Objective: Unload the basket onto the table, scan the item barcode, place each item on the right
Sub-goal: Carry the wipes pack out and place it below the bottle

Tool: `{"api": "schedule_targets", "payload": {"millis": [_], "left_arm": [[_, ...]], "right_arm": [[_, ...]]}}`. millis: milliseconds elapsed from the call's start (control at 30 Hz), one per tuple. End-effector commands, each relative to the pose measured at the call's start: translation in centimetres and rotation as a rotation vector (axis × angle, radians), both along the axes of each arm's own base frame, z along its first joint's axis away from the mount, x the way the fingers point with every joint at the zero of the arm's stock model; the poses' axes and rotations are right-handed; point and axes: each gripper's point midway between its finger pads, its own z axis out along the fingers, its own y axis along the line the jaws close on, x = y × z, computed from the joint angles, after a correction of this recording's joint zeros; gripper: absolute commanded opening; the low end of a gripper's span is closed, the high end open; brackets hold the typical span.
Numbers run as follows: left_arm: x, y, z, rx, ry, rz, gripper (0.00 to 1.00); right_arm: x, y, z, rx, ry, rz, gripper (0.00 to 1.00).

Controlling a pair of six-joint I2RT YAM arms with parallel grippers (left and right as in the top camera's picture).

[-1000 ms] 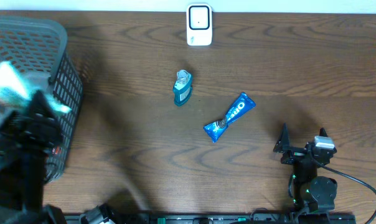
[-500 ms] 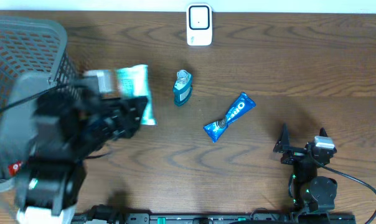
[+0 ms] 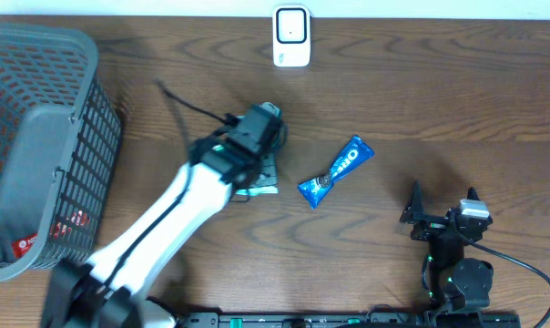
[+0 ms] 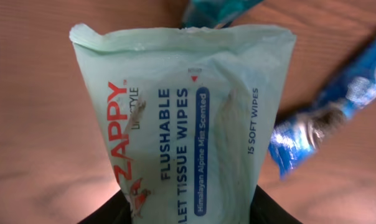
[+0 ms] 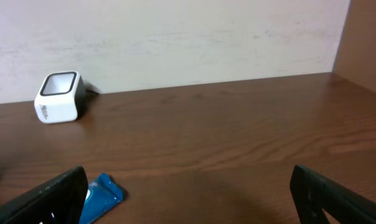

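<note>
My left gripper [image 4: 187,214] is closed partway on the bottom end of a pale green pack of wipes [image 4: 182,118], with its printed face towards the wrist camera. From overhead the pack is over the middle of the table [image 3: 439,91], partly hidden under my arm. It is nearer than the white scanner [image 3: 291,36] at the far edge, and well apart from it. I can't tell whether the pack touches the wood. A small blue bottle [image 4: 216,9] shows just beyond it, and a blue snack wrapper [image 3: 336,170] lies to its right. A grey basket [image 3: 38,109] stands at the left. My right gripper [image 3: 443,204] sits near right, jaws wide, holding nothing.
</note>
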Motion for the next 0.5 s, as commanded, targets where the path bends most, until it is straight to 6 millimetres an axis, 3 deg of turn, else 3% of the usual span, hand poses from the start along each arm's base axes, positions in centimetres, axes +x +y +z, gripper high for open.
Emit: {"api": "schedule_targets", "payload": {"millis": [0,167,200,300,367,467], "left_arm": [[0.5,-0.7,-3.8,0.062,0.042,0.044,0.42],[-0.6,-1.9,-7.9,0.111,0.124,0.055,0.43],[-0.7,-2.1,-8.3,0.117,0.131,0.05,0.47],[-1.0,-2.5,-8.3,0.122,0.127,0.036,0.66],[-0.9,-2.6,-7.4,0.108,0.111,0.033,0.9],[-1.0,-2.5,-5.3,0.09,0.078,0.017,0.98]], "right_arm": [[0.0,0.2,-0.1,-0.013,0.003,0.007,0.99],[0.0,0.2,-0.1,-0.013,0.003,0.007,0.99],[0.0,0.2,-0.1,-0.013,0.003,0.007,0.99],[0.0,0.2,-0.1,-0.013,0.003,0.007,0.99],[0.0,0.2,-0.1,-0.013,0.003,0.007,0.99],[0.0,0.2,-0.1,-0.013,0.003,0.008,0.99]]}}
